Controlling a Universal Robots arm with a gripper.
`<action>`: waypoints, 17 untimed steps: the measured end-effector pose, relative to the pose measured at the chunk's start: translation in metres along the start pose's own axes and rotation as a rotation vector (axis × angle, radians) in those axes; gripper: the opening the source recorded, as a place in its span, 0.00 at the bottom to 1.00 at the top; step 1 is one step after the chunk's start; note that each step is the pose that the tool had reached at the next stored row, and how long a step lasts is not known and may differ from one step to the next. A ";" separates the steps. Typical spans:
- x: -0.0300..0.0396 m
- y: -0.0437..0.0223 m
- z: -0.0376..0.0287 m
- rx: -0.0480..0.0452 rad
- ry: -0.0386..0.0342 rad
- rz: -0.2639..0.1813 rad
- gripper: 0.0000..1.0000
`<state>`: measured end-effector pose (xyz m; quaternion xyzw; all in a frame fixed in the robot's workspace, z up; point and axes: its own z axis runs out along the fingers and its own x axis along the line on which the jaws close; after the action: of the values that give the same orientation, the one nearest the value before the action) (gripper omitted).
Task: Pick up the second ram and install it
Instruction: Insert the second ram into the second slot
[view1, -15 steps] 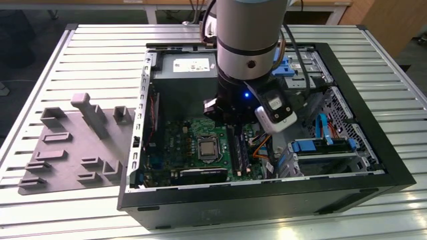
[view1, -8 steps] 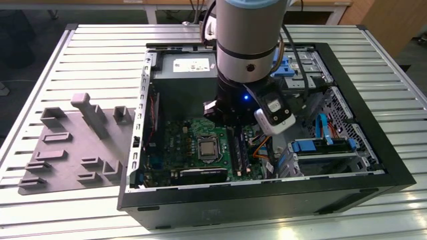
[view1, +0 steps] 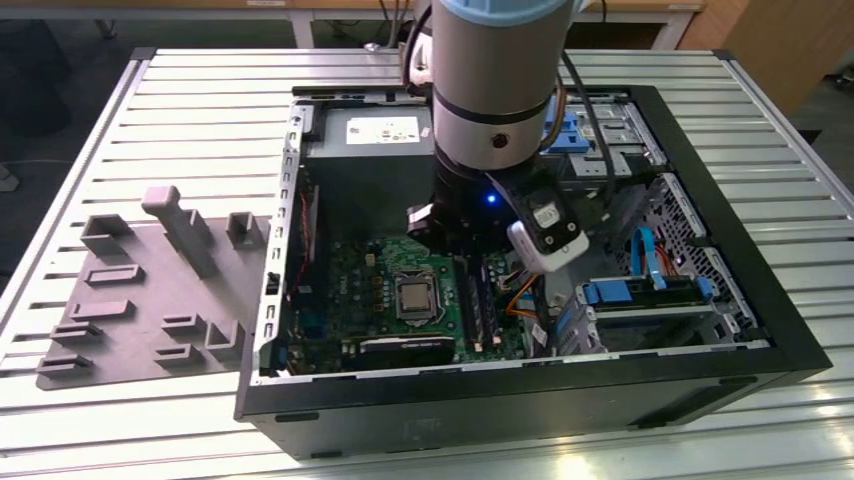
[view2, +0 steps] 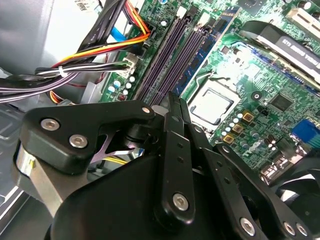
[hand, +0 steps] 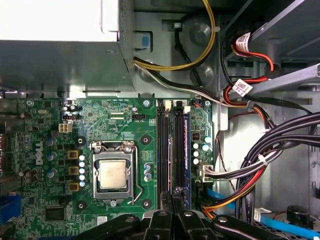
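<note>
My gripper (view2: 173, 102) hangs low over the green motherboard (hand: 115, 125), fingertips pressed together and shut. It sits right above the long black memory slots (hand: 164, 150), seen in both wrist views. A dark blue ram stick (hand: 186, 150) stands seated in the slot nearest the cable bundle, just beside the gripper (hand: 173, 196). I cannot tell whether this stick is the second ram. Nothing shows sticking out between the fingers. In the exterior view the arm's wrist (view1: 487, 200) covers only the far end of the slots inside the open case (view1: 747, 330).
The grey holder tray (view1: 134, 300) lies on the slatted table at the exterior view's left, outside the case. The grey power supply (view1: 367, 150) fills the case's far end. The processor socket (hand: 112, 174) sits beside the slots. Bundled cables (hand: 270, 150) and drive bays (view1: 641, 290) crowd the other side.
</note>
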<state>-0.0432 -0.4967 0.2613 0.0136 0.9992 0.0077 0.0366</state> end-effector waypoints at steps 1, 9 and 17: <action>0.0000 0.0000 0.0007 -0.0001 0.0000 0.000 0.12; 0.0004 0.0001 0.0050 0.0000 0.0000 0.000 0.12; 0.0007 0.0001 0.0094 0.0000 0.0000 0.000 0.12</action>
<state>-0.0432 -0.4964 0.2520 0.0136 0.9992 0.0077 0.0366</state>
